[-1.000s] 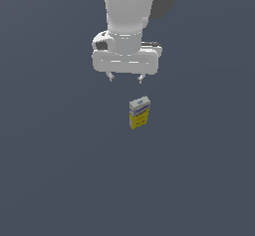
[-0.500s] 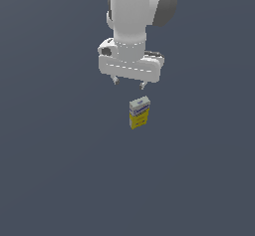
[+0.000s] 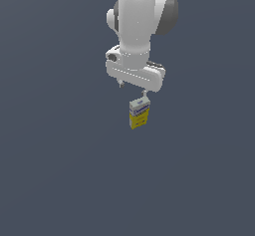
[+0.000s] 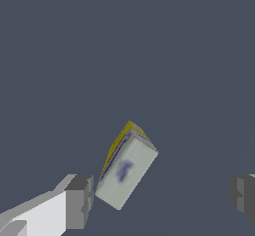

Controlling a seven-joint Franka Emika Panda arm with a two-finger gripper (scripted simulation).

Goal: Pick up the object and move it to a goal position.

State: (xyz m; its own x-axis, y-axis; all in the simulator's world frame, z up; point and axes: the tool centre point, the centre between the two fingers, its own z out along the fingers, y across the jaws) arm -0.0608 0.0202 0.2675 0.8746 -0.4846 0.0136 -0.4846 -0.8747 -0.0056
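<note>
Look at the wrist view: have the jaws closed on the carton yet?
No. The carton stands free between the gripper's jaws, which are wide apart, with a gap on each side.

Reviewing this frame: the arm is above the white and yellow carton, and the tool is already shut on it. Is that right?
Not quite. The tool is open, not shut on the carton. In the wrist view both fingers stand wide apart, with a gap on either side of the carton, one much wider than the other. The rest holds: the exterior view shows the arm above the white and yellow carton.
</note>
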